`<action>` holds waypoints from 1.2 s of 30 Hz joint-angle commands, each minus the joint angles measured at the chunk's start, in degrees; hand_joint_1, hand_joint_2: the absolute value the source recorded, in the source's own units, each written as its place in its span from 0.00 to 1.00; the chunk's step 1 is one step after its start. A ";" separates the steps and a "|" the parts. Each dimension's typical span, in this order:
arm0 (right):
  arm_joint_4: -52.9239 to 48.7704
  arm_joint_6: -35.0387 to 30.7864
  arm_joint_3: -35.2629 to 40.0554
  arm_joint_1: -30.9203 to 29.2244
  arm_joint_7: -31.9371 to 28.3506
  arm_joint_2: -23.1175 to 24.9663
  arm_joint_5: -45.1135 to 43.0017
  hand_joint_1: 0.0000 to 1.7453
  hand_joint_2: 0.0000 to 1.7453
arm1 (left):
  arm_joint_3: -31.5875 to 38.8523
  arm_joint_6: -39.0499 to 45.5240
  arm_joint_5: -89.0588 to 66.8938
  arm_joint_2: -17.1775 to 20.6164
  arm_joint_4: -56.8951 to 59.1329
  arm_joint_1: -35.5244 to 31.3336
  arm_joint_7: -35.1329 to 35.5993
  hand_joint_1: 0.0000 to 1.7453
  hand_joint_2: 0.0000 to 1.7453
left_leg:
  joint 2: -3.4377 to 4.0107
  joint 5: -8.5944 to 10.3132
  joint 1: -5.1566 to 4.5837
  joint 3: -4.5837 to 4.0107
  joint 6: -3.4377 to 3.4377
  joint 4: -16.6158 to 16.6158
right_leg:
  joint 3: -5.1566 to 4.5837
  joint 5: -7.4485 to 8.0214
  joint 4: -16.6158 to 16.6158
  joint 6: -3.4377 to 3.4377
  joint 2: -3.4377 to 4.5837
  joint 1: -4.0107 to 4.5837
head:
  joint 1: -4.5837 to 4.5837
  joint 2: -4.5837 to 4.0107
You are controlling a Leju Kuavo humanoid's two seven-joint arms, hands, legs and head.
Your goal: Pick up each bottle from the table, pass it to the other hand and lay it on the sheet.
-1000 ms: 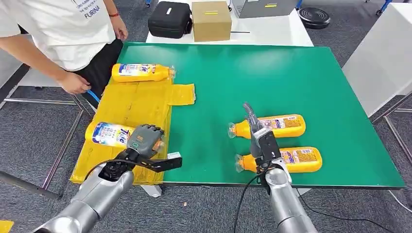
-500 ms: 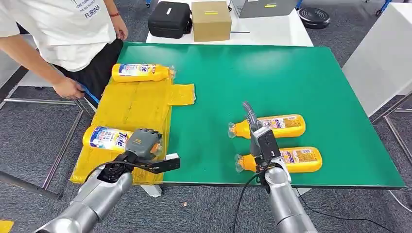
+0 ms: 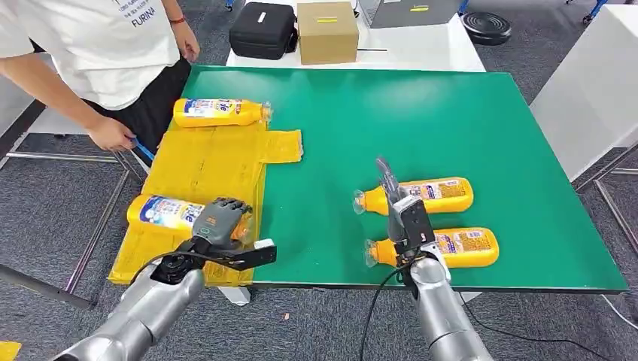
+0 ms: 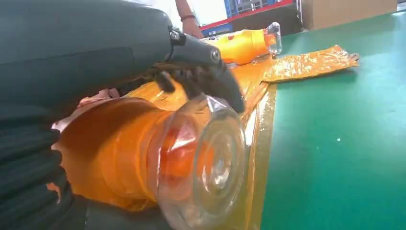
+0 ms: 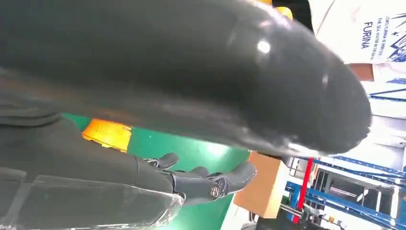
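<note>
Yellow sheet [image 3: 203,162] at the table's left edge carries one bottle [image 3: 218,112] at its far end, while the left hand [image 3: 218,220] releases a second bottle [image 3: 162,213] low over the near end. Two more bottles [image 3: 421,196] [image 3: 444,249] lie on the green table [image 3: 451,120] beside the right hand [image 3: 397,203], its fingers apart and holding nothing, so I judge the job about half done.

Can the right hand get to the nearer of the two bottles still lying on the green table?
Probably yes. The right hand is open and holds nothing, poised well above the two bottles, with nothing in the way. The left hand is busy with another bottle on the sheet.
</note>
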 commanded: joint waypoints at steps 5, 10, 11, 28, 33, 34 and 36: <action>3.79 0.03 0.94 -2.40 -0.55 -0.99 -0.83 0.00 0.00 | 0.53 -1.01 0.36 -0.89 7.81 -3.34 -1.27 0.01 1.00 | 0.08 -0.09 0.05 0.20 -0.08 -0.01 | 0.19 -0.06 -0.03 -0.07 0.05 0.06 | 0.00 0.00; 3.65 -0.01 0.90 -2.11 -0.61 -1.06 -1.06 0.00 0.00 | 0.49 -1.06 0.57 -0.93 8.46 -3.57 -1.41 0.00 1.00 | 0.09 -0.11 0.05 0.25 -0.08 -0.01 | 0.24 -0.08 -0.04 -0.08 0.06 0.06 | -0.02 0.00; 3.65 -0.01 0.90 -2.11 -0.61 -1.06 -1.06 0.00 0.00 | 0.49 -1.06 0.57 -0.93 8.46 -3.57 -1.41 0.00 1.00 | 0.06 -0.05 0.01 0.16 -0.05 -0.04 | 0.14 -0.04 -0.03 -0.05 0.04 0.02 | 0.00 0.00; 3.73 -0.47 0.26 -1.60 -1.03 -0.93 -1.61 0.00 0.00 | -3.97 -9.24 -0.17 2.88 6.29 -5.19 -3.66 0.00 1.00 | 0.16 -0.13 0.06 0.32 -0.11 -0.03 | 0.28 -0.08 -0.04 -0.09 0.12 0.07 | 0.00 0.00; 4.08 -0.45 0.17 -1.84 -1.18 -0.89 -1.59 0.00 0.00 | -5.59 -11.85 0.78 4.71 3.97 -4.37 -5.11 0.00 1.00 | 0.29 -0.23 0.11 0.47 -0.15 0.01 | 0.39 -0.13 -0.03 -0.14 0.24 0.12 | 0.00 0.00; 4.12 -0.41 0.16 -1.87 -1.21 -0.90 -1.59 0.00 0.00 | -5.87 -11.96 0.79 5.05 3.42 -4.12 -5.18 0.00 1.00 | 0.28 -0.15 0.07 0.41 -0.13 -0.05 | 0.31 -0.08 -0.06 -0.12 0.22 0.09 | 0.00 0.00; 4.33 -0.25 0.19 -2.01 -1.30 -0.82 -1.55 0.00 0.00 | -6.51 -12.30 0.96 6.06 1.03 -3.03 -4.89 0.00 1.00 | 0.36 -0.25 0.10 0.56 -0.18 -0.03 | 0.45 -0.15 -0.04 -0.16 0.30 0.12 | -0.02 0.00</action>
